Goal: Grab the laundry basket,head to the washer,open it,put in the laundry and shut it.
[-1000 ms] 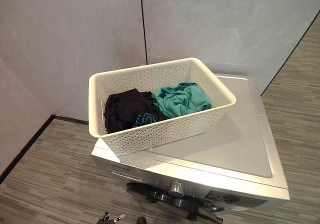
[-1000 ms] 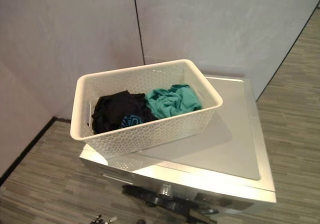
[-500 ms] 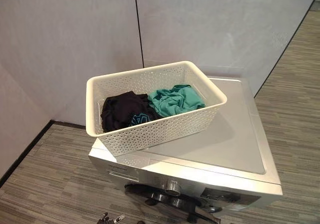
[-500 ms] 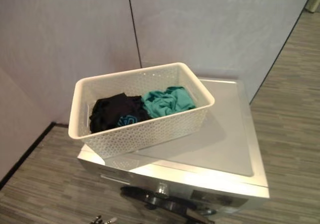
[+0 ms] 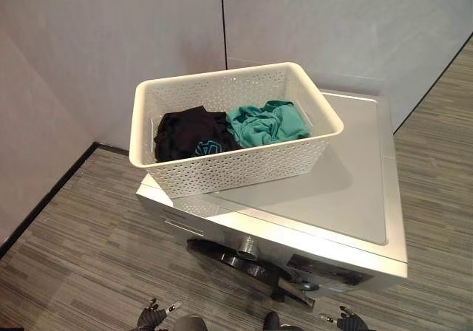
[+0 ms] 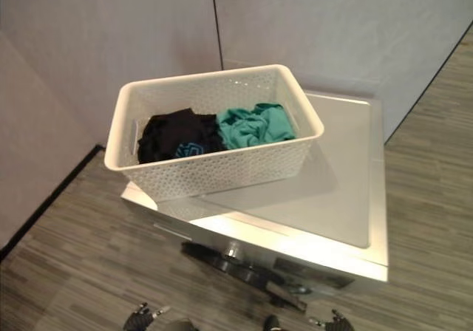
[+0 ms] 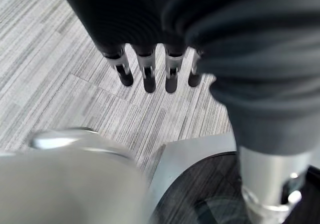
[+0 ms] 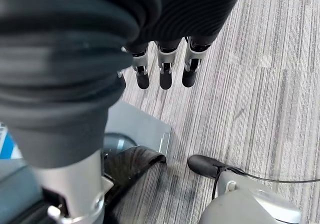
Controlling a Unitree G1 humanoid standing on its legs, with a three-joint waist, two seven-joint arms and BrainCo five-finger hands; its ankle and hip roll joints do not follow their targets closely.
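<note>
From my seat here, the laundry basket [image 5: 236, 135] is sitting on top of the washer [image 5: 347, 198], over toward the left side of the lid with its near-left corner hanging a bit past the edge. It's a cream perforated plastic one. Inside there's a black garment [image 5: 188, 134] on the left and a teal garment [image 5: 266, 123] on the right, bunched up and touching each other in the middle.

The washer is silver, standing in a corner against pale wall panels [image 5: 133, 35], and I can see the control knob [image 5: 246, 248] on the front with the dark door [image 5: 244, 264] just below it. The door looks ajar from what I can make out.

Both hands are down low at the near edge, well apart from the basket. The left hand [image 7: 150, 66] hangs over the striped grey floor [image 5: 81, 250] with its fingers straight and relaxed, nothing in it. Same deal for the right hand [image 8: 165, 64]: fingers hanging loose, holding nothing, floor underneath.
</note>
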